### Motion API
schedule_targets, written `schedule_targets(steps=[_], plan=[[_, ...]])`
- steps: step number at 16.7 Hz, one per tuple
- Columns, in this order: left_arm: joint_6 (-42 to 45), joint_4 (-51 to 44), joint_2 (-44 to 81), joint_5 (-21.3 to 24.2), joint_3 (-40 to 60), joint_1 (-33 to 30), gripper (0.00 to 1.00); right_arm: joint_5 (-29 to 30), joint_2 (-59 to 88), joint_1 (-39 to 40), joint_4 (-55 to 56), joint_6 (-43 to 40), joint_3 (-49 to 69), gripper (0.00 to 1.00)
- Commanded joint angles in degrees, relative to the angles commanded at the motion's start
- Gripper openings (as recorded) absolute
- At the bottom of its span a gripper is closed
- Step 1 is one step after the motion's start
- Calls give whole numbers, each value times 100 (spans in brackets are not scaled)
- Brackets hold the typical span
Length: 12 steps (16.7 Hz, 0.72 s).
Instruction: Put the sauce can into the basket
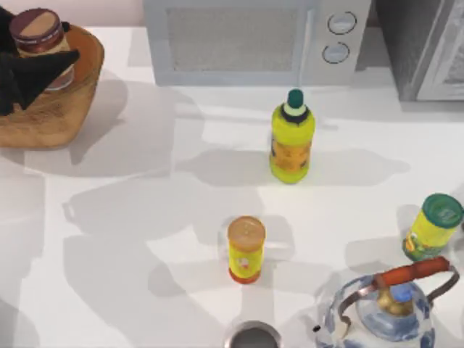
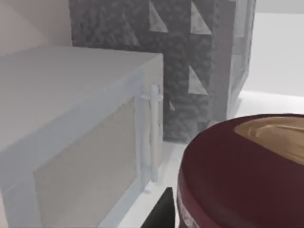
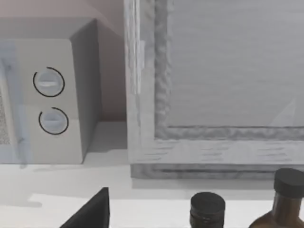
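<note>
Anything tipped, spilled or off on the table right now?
Nothing stands out. The yellow bottle, both yellow cans and the kettle stand upright; the left gripper holds the sauce can over the basket.

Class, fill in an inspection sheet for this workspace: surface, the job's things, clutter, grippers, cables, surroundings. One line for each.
Surface: white table, shadows across it.
Job's things: sauce can over the basket at the table's far left, in the left gripper; the left wrist view shows its maroon side and tan top close up.
Clutter: yellow bottle with green cap, yellow can with red base, green-lidded yellow can, blue-and-white kettle, metal rim at the near edge, two dark bottles.
Grippers: left shut on the sauce can; right gripper finger in the right wrist view.
Cables: nothing seen.
Surroundings: microwave, grey cabinet.
</note>
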Motion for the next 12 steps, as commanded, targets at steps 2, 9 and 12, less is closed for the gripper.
schedule_targets(steps=[2, 9, 12], plan=[[33, -541, -93, -238, 325, 552, 0, 0, 0, 0, 0, 0, 0, 100], [146, -1373, -244, -767, 951, 1493, 0, 0, 0, 0, 0, 0, 0, 100], [157, -1354, -219, -762, 935, 1472, 0, 0, 0, 0, 0, 0, 0, 100]])
